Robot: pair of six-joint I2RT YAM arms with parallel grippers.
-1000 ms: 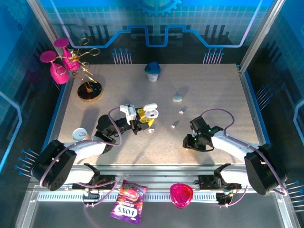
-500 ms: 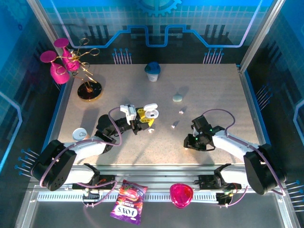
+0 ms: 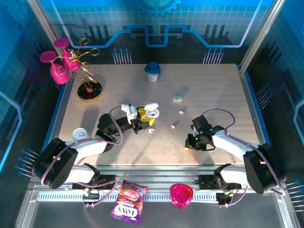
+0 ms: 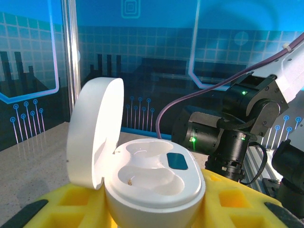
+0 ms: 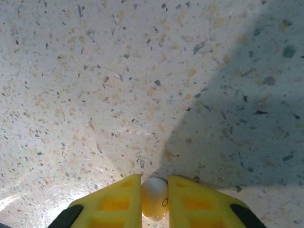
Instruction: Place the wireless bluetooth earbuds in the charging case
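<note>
Earbud nipped tight in closed right hand, low against counter for lifting — charging case clamped in left hand, lid tipped back, both wells bare and facing up, presumably to receive it; loose earbuds lying apart on counter between.

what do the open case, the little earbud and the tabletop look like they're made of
Charging case: likely smooth white plastic, semi-gloss; soft highlights on the lid and moulded wells.
Earbud: probably glossy white plastic; small, rounded, with a bright sheen.
Tabletop: looks like stone-effect laminate or composite, pale with dark and tan flecks; unclear which.
</note>
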